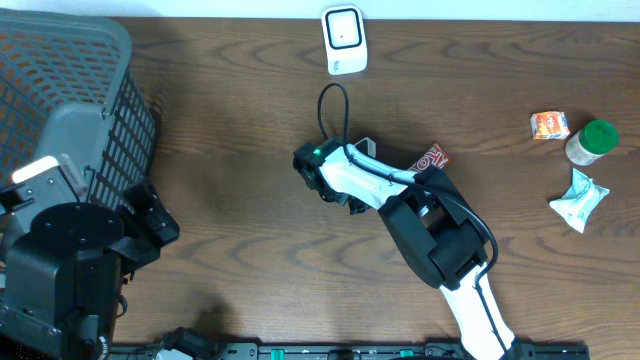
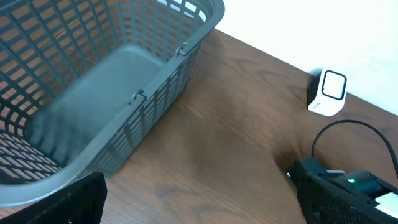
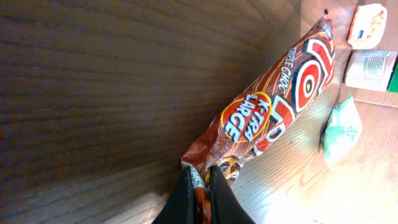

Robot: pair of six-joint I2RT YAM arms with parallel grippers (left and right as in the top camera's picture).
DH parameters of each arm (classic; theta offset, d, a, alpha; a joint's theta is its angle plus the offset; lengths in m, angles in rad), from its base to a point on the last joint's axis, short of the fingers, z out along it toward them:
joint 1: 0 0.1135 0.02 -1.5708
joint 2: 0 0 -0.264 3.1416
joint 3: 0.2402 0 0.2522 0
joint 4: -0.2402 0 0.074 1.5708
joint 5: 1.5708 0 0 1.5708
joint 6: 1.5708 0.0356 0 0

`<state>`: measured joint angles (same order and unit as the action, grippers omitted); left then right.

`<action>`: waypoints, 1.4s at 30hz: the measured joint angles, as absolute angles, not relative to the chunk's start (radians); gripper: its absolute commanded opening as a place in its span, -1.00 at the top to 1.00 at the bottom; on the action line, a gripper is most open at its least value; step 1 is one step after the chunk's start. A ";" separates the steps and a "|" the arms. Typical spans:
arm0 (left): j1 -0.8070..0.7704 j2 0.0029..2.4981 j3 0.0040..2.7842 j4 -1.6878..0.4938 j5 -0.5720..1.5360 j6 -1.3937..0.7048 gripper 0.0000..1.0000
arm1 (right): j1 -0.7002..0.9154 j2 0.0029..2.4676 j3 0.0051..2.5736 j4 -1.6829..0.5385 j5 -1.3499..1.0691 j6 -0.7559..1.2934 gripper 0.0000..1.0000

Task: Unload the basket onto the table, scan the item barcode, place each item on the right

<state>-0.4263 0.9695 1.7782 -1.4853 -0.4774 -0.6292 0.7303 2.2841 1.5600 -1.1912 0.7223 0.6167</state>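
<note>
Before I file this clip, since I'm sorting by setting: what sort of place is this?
Probably a mock shop checkout on a table: a white scanner, a grey basket, and a packaged snack pinched by the right end effector.

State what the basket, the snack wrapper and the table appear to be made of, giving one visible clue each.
Basket: likely moulded grey plastic, matte; uniform lattice walls. Snack wrapper: probably glossy plastic film; it crinkles and shines. Table: dark wood or wood-look laminate; grain lines show, which is unclear.
</note>
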 measured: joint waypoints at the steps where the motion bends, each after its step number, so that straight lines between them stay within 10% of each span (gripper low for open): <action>1: -0.426 0.970 1.778 -1.485 -0.477 -0.629 -0.96 | 0.730 2.284 1.560 -1.191 0.722 0.616 0.98; 12: -0.426 0.970 1.778 -1.485 -0.477 -0.629 -0.96 | 0.731 2.289 1.779 -1.453 0.413 0.447 0.97; 27: -0.426 0.970 1.778 -1.485 -0.477 -0.629 -0.96 | 0.660 2.155 2.035 -1.618 -0.717 -0.100 0.98; 42: -0.426 0.970 1.778 -1.485 -0.477 -0.629 -0.95 | 0.643 2.155 1.878 -1.510 -1.034 -0.264 0.98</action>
